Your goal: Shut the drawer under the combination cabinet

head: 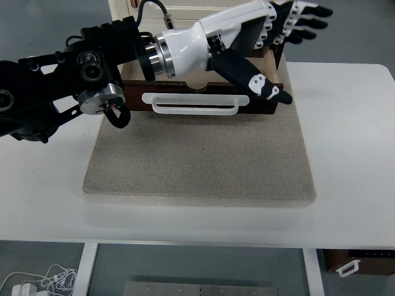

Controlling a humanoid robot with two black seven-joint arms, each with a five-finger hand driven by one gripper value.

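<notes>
The dark brown drawer (259, 105) stands pulled out under the cream cabinet (123, 12), its white handle (194, 105) facing me. My left arm reaches in from the left across the drawer. Its hand (281, 43) is open, the fingers (308, 21) spread out to the right above the drawer's right end, the thumb (265, 86) pointing down over the front panel. The hand hides most of the drawer's inside. It holds nothing. My right arm is out of view.
A grey mat (197, 154) lies on the white table (352, 135) under the cabinet. White cables (43, 280) lie on the floor at lower left. A second brown piece with a white handle (349, 266) shows at lower right under the table.
</notes>
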